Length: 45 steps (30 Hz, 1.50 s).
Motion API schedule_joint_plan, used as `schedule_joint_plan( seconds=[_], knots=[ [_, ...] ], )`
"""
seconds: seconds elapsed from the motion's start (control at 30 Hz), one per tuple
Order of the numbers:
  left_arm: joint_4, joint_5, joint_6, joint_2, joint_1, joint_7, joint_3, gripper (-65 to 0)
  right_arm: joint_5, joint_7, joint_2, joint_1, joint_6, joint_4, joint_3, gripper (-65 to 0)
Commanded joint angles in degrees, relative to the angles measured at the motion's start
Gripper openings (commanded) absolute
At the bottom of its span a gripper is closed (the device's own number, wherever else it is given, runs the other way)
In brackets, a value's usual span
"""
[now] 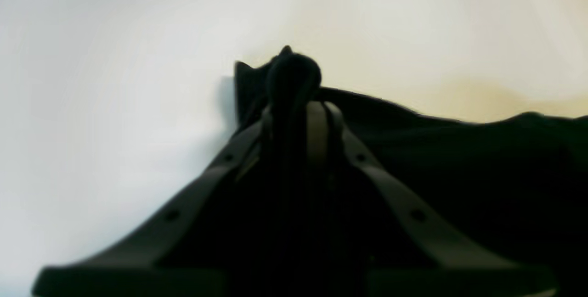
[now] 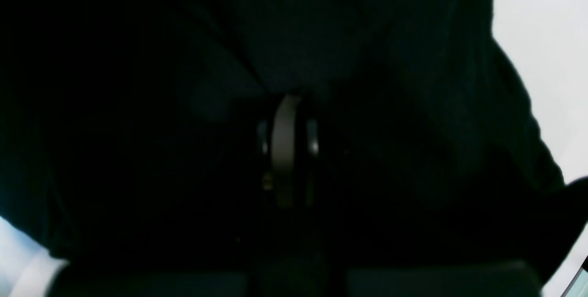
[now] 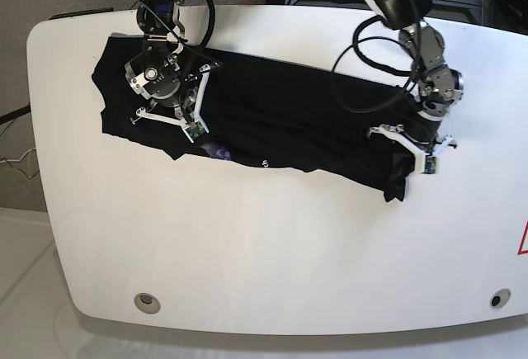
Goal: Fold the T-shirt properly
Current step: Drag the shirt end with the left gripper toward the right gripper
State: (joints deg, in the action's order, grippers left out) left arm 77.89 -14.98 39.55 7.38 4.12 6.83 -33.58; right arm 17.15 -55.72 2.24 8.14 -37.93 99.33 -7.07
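The black T-shirt (image 3: 272, 120) lies stretched across the far half of the white table (image 3: 272, 252), with a small purple print (image 3: 219, 151) showing at its near edge. My left gripper (image 1: 298, 104) is shut on a bunched corner of the T-shirt (image 1: 459, 159); in the base view this gripper (image 3: 406, 151) sits at the shirt's right end, where cloth hangs in a fold. My right gripper (image 3: 169, 115) is over the shirt's left part. In the right wrist view its fingers (image 2: 285, 122) stand together, with dark T-shirt cloth (image 2: 298, 35) filling the view around them.
Cables run from both arms toward the table's back edge (image 3: 272, 8). Two round holes (image 3: 147, 300) sit near the table's front corners. A red marking (image 3: 523, 239) shows at the right edge.
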Motion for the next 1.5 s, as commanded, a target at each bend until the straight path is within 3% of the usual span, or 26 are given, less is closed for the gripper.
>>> schedule_joint_plan(
  seconds=[0.0, 0.27, 0.7, 1.47],
  knots=[
    [2.4, -0.4, 0.4, 1.6, 1.0, -1.4, 0.7, -63.1, -0.4, -5.7, 0.5, 1.7, -2.1, -1.9, 0.2, -65.0],
    [4.5, -3.7, 0.4, 1.6, 0.8, -1.4, 3.8, -63.1, -0.4, -5.7, 0.5, 1.7, -2.1, -1.9, 0.2, -65.0],
    [4.5, -3.0, 0.2, 1.6, -0.1, 2.2, 10.2, -63.1, -0.4, -5.7, 0.5, 0.9, -2.1, -2.1, 0.2, -65.0],
    [4.9, 4.7, -12.4, 1.6, -6.4, 5.0, 29.1, -63.1, -0.4, -5.7, 0.5, -0.4, -2.1, -2.2, 0.1, -65.0]
  ],
)
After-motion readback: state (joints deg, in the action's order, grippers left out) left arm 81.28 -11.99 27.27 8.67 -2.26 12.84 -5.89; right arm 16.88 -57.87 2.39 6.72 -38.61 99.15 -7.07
